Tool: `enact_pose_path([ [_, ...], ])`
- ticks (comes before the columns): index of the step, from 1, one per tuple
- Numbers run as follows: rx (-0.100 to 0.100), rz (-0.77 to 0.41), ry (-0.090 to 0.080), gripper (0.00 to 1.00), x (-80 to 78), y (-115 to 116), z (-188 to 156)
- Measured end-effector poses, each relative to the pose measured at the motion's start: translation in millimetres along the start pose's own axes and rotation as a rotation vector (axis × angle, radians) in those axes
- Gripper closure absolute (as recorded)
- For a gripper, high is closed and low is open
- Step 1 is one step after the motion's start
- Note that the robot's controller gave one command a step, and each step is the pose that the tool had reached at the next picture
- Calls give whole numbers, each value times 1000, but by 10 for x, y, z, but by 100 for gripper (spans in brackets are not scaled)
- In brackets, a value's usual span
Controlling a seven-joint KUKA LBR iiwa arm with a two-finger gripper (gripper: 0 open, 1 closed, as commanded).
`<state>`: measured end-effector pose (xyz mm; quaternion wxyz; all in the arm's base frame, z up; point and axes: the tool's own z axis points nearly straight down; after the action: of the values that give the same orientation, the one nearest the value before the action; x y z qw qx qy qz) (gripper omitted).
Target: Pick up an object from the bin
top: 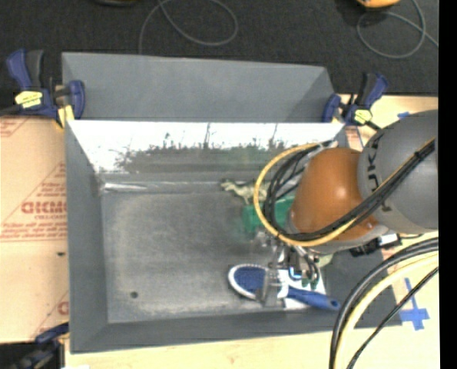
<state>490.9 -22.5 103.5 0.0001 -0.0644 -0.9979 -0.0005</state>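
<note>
And here is the grey metal bin (174, 283), its floor mostly bare, with the few things in it gathered on the right side. The arm (401, 175) reaches in from the right, big and grey, its orange cover (328, 191) hanging over the bin's right part with yellow and black cables (268, 183) looping round it. Down at the near right corner lies a blue-and-white tool (246, 280), oval blue head to the left, blue handle running off to the right along the floor. Behind it, towards the middle right, sits a green object (250, 219), partly tucked under the cables. The gripper (276, 287) is low now, right over the blue-and-white tool where head meets handle; spread or pressed together, I cannot tell from here. Smallest of all, a pale scrap (234, 186) lies by the back wall, just beyond the green object
</note>
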Motion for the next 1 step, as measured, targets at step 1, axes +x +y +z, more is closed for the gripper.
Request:
enact_pose_path([
  [1, -3, -306, -3, 0, -342, -706, 239],
])
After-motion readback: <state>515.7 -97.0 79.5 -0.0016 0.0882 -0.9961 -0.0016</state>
